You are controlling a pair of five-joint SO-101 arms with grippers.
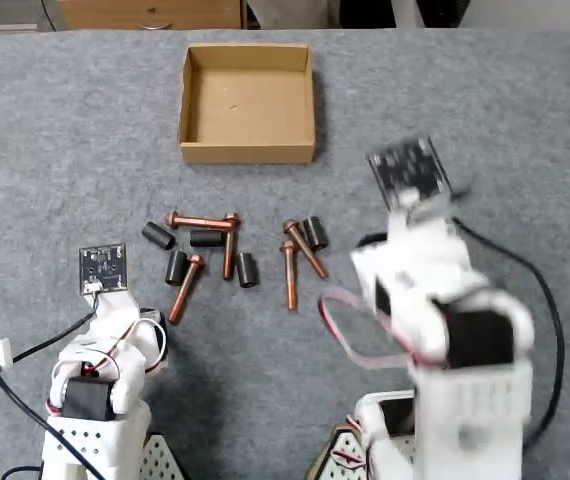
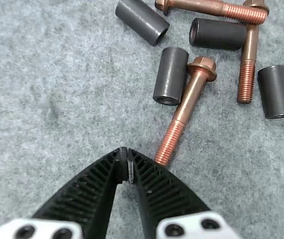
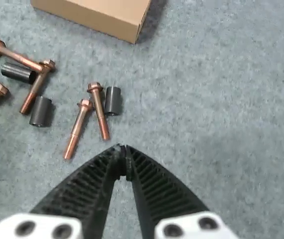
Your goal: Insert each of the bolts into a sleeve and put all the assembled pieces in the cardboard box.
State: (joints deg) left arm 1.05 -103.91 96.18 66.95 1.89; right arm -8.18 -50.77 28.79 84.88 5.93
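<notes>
**Left claw** (image 2: 123,154): the ribbed black fingers are pressed together at the tips and pinch nothing, over the grey tabletop (image 2: 47,89). The threaded end of a copper bolt (image 2: 187,109) lies just beside the tips. A dark sleeve (image 2: 171,75) lies alongside that bolt's head end.

**Right claw** (image 3: 122,152): the fingers are likewise pressed together, with nothing between them. Nearest to it lie two bolts (image 3: 98,110), their heads close together, and one sleeve (image 3: 112,100) just beside them.

**High view:** the left arm (image 1: 95,370) stands at 7 o'clock of the loose parts and the right arm (image 1: 445,320) at 4 o'clock. Five bolts (image 1: 185,288) and five sleeves (image 1: 247,270) lie scattered in one cluster near the middle of the tabletop. Every bolt is outside a sleeve. Two bolts at the cluster's 3 o'clock side lie touching near their heads. The cardboard box (image 1: 248,152) sits open-topped at 12 o'clock of the cluster, apart from it.
</notes>
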